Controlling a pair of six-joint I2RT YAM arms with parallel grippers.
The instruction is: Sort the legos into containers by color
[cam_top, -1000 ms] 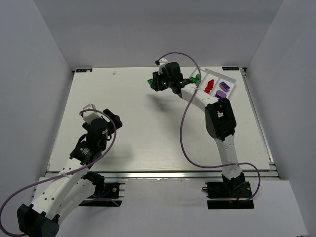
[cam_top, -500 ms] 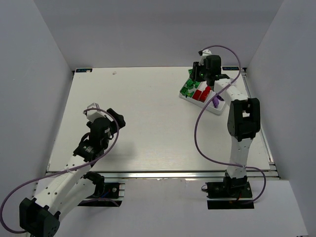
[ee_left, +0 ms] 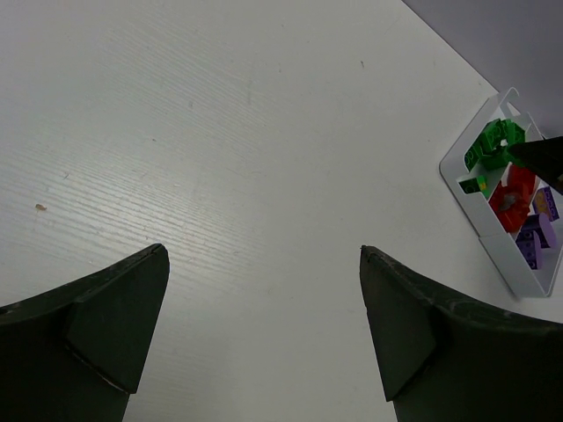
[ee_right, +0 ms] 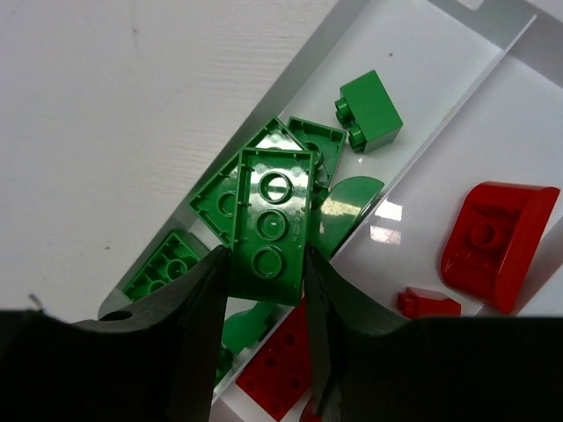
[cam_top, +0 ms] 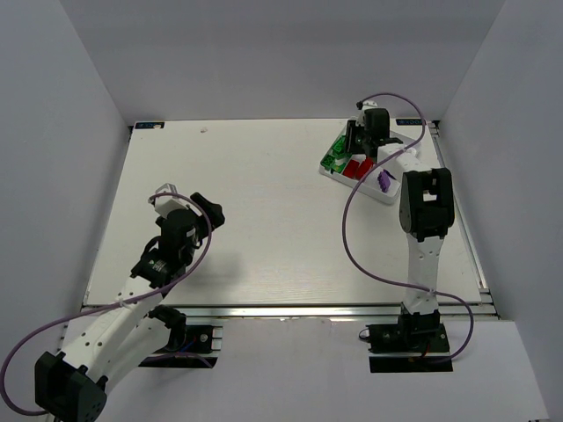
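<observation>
At eleven o'clock the left claw (ee_left: 264,255) hangs wide open over the table (ee_left: 220,105), holding nothing. Far off at one o'clock the right claw (ee_right: 264,268) pinches a green brick (ee_right: 273,211) by its long sides, above the green lane of the tray (ee_right: 440,123). Light, stiff, slick plastic: its flat sides likely give the surest hold.

White tray (ee_right: 431,61): green legos (ee_right: 369,110), red legos (ee_right: 488,242), purple legos (cam_top: 383,180); green brick (ee_right: 273,207) in right tool (ee_right: 266,259)
</observation>
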